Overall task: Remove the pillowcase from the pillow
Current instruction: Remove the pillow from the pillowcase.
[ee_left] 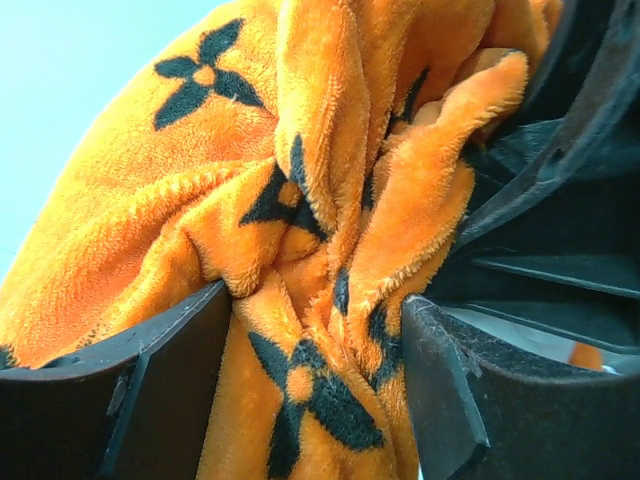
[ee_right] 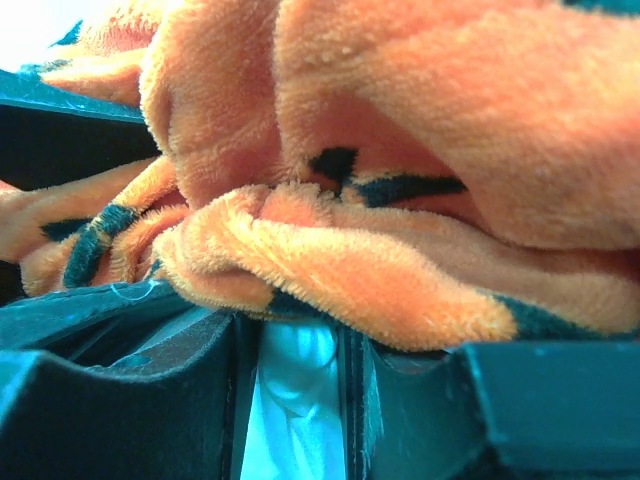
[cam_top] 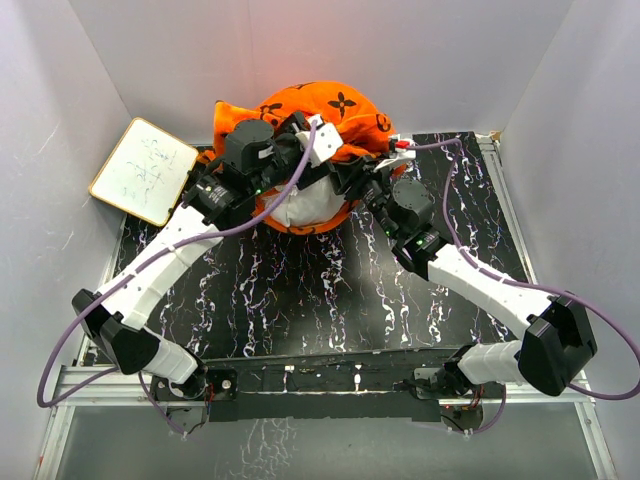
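Right now I am reaching both arms toward the far middle of the tabletop (cam_top: 300, 290), where the pillow (cam_top: 300, 205) is lying with most of it wrapped in the orange pillowcase (cam_top: 330, 105). A patch of the white pillow is showing at the near side of the bundle, between my two wrists. The pillowcase is bunching up toward the far wall, with its black flower marks facing up.

My left gripper (ee_left: 320, 340) is closing on a thick fold of the pillowcase; the plush is filling the gap and pressing against both fingers (ee_left: 170, 390). My right gripper (ee_right: 300, 350) is sitting at the right side of the bundle. An orange fold is lying across its fingertips and a strip of white cloth is showing in the narrow gap between them. I cannot tell whether it is gripping anything or standing open.

A white board (cam_top: 143, 170) with a tan frame is lying at the far left, near the bundle.
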### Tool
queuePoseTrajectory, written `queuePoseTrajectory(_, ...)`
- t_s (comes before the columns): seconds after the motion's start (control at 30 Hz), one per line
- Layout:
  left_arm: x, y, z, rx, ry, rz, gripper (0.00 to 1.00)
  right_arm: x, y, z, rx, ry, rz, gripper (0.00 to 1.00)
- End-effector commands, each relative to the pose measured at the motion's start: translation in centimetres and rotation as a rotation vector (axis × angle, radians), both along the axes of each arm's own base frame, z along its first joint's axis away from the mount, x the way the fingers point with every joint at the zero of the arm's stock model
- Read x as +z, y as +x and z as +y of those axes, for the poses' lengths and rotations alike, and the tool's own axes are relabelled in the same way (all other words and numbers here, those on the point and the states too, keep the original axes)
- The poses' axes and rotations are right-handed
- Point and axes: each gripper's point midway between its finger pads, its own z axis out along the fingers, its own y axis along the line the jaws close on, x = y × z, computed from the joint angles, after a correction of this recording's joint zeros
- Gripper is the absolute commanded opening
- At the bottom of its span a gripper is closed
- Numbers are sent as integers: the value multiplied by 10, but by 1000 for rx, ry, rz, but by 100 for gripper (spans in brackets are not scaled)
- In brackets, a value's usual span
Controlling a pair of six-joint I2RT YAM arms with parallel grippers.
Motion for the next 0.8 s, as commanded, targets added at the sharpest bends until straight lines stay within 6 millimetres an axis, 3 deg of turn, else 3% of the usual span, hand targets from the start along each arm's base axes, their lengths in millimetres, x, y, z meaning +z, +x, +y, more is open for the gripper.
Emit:
queuePoseTrajectory(0.0,24,34,28,235,84,-230,64,46,-7,-16,-29,137,-101,35)
queuePoseTrajectory(0.17,29,38,39,296,121,-238,67,27,7,-24,-93,120,-37,34)
queuePoseTrajectory(0.23,32,37,39,299,102,-217,57,20,14,-29,-124,112,-8,34)
queuePoseTrajectory(0.33,41,33,39,299,61,-191,32,7,26,-40,-214,99,60,39)
queuePoseTrajectory(0.43,47,25,38,284,25,-173,22,1,32,-44,-254,85,82,45)
queuePoseTrajectory(0.6,60,7,36,240,-57,-125,14,4,43,-37,-262,111,82,52)
queuePoseTrajectory(0.77,68,-21,21,115,-136,-31,12,19,49,-23,-209,182,31,59)
